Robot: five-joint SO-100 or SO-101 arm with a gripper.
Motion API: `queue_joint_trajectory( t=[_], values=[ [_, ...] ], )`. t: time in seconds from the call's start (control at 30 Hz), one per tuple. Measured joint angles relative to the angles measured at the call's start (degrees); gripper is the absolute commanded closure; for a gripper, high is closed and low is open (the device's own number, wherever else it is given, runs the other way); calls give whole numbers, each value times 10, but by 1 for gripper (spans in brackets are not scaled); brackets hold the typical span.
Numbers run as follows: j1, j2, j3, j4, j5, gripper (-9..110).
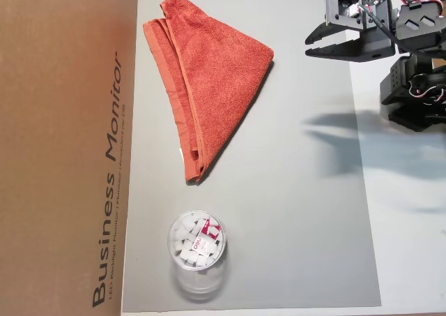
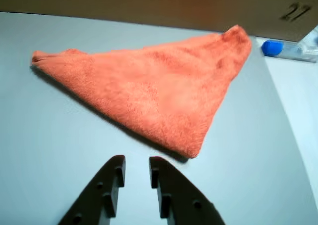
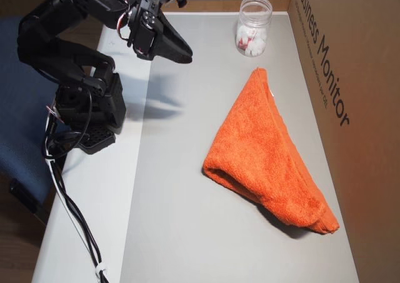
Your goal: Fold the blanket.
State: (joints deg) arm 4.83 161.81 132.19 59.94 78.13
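The blanket (image 1: 216,72) is an orange-red terry towel lying folded into a triangle on the grey mat (image 1: 300,225). Its hemmed edges are stacked along the side nearest the cardboard box. It shows in the wrist view (image 2: 159,91) and in the other overhead view (image 3: 262,145) too. My gripper (image 1: 307,44) hangs above the mat's edge, apart from the blanket's nearest corner. In the wrist view the gripper (image 2: 136,160) has a narrow gap between its black fingers, with nothing in it. The other overhead view shows the gripper (image 3: 187,55) pointing toward the mat.
A clear plastic cup (image 1: 196,243) of white pieces stands on the mat past the blanket's pointed end, also visible in the other overhead view (image 3: 253,27). A cardboard box (image 1: 63,148) walls one long side. The arm's base (image 3: 87,114) and cables (image 3: 69,214) sit off the mat.
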Motion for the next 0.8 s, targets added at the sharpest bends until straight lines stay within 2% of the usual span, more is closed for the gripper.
queue_joint_trajectory(
  t=[0.2, 0.33, 0.8],
  values=[
    [-18, 24, 6, 56, 6, 98],
    [-32, 43, 31, 79, 48, 98],
    [-62, 128, 149, 82, 58, 98]
  ],
)
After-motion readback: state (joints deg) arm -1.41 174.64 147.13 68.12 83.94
